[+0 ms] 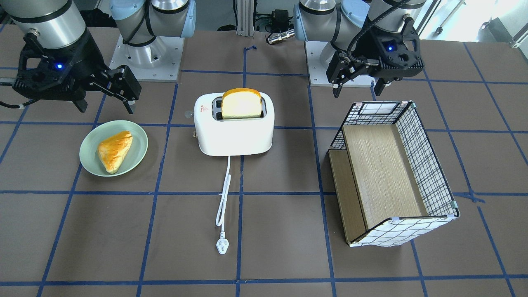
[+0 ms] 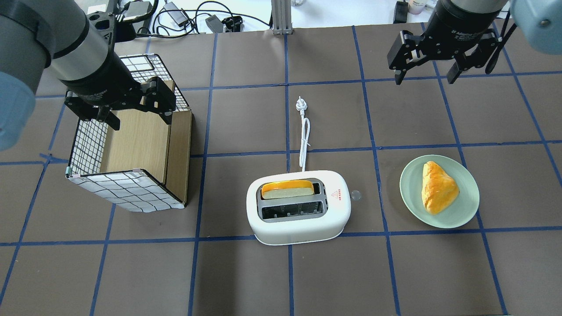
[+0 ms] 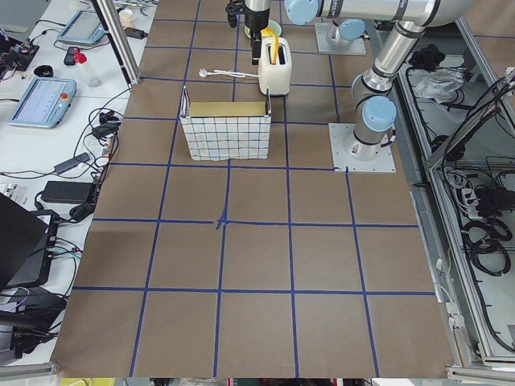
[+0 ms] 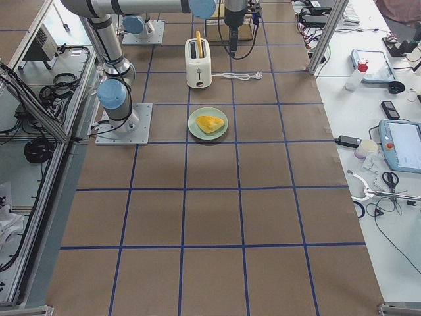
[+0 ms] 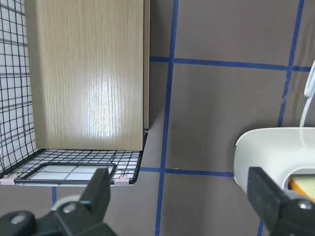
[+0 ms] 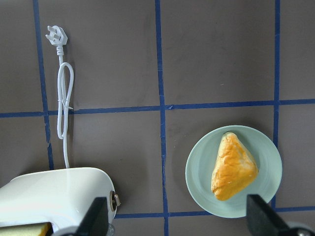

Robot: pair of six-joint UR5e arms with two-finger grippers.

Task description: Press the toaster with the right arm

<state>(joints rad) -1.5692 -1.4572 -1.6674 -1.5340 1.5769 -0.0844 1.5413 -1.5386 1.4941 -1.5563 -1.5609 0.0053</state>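
Note:
The white two-slot toaster stands mid-table, also in the front view. A slice of bread stands high in its far slot. Its grey knob faces the plate side. Its cord runs away from me to the plug. My right gripper is open and empty, high over the table, roughly above the plate and well apart from the toaster; it also shows in the front view. Its wrist view shows the toaster's end at lower left. My left gripper hangs open and empty over the basket.
A green plate with a golden pastry lies right of the toaster. A wire basket with a checked liner and wooden boards lies on its side at the left, under my left gripper. Blue tape lines cross the brown table.

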